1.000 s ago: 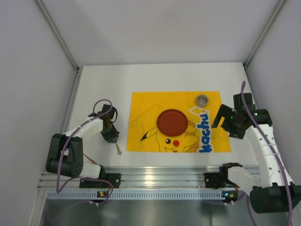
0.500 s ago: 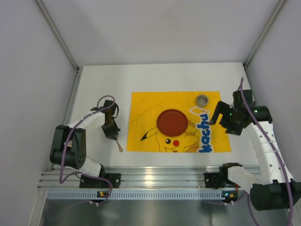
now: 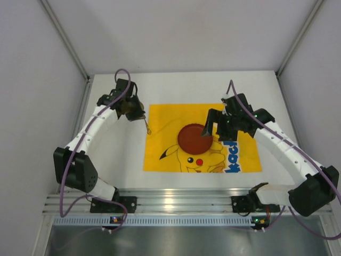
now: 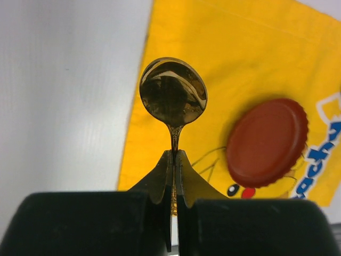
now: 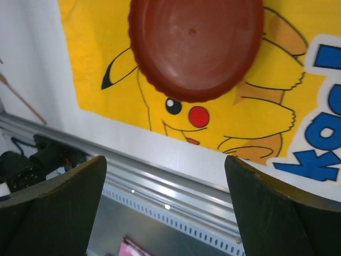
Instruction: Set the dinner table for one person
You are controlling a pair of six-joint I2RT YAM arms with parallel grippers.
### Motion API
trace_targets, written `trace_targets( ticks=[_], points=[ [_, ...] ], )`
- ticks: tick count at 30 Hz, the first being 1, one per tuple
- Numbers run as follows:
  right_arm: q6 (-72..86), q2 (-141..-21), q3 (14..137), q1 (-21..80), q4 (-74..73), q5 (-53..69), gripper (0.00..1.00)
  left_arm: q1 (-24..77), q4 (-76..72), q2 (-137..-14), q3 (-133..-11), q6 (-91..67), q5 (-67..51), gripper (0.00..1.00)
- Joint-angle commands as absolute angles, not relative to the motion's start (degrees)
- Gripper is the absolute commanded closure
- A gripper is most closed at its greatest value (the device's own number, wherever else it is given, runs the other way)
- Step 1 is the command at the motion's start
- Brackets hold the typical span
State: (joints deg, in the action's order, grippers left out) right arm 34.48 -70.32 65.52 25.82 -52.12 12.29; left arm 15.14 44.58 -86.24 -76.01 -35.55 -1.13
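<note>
Since the earlier frame both arms have swung away from their sides of the bench. The left arm has stretched forward from beside the near left corner of the yellow mat to its far left corner, carrying the spoon with it. The right arm has come in from the right edge of the mat and now reaches over the printed lettering toward the red plate.

We see the left jaws pressed together on the thin handle of the gold-coloured spoon, its bowl pointing away from the wrist and hanging over the line where the mat's left edge meets the white bench.

The right jaws stand wide apart and hold nothing. In the overhead view they sit at the right rim of the plate. From the right wrist, the plate lies on the mat beyond the two dark fingers.

The bench lies under everything: white, flat, with the mat spread on its middle, the plate at the mat's centre, and a silver rail along the near edge by the arm bases.
</note>
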Motion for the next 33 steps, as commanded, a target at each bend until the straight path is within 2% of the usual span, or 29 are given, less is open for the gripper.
trace_targets(
  ticks=[1, 7, 19, 27, 31, 32, 33],
  points=[
    [38.22, -71.45, 69.96, 29.0, -44.14, 15.27, 0.07, 16.96, 47.46, -85.78, -81.37, -35.51, -7.8, 1.0],
    [43.14, -72.86, 66.98, 29.44, -32.26, 23.99, 0.07, 22.93, 46.06, -88.06, -84.99, -37.0, -9.05, 1.0],
    [47.02, -76.28, 66.36, 33.92, -22.15, 24.88, 0.25, 27.51, 41.75, -91.05, -88.42, -42.01, -16.69, 1.0],
    [44.39, -85.95, 72.24, 38.58, -21.88, 22.94, 0.42, 28.83, 40.87, -92.37, -90.27, -43.42, -18.54, 1.0],
    [43.42, -89.29, 76.19, 39.37, -22.5, 22.33, 0.56, 29.18, 40.69, -92.11, -90.09, -43.77, -18.72, 1.0],
    [43.07, -90.69, 77.16, 39.64, -22.94, 21.8, 0.66, 29.18, 40.78, -91.76, -90.0, -43.6, -18.46, 1.0],
    [43.07, -90.7, 77.17, 39.64, -22.94, 21.8, 0.66, 29.18, 40.78, -91.76, -90.0, -43.59, -18.46, 1.0]
  ],
)
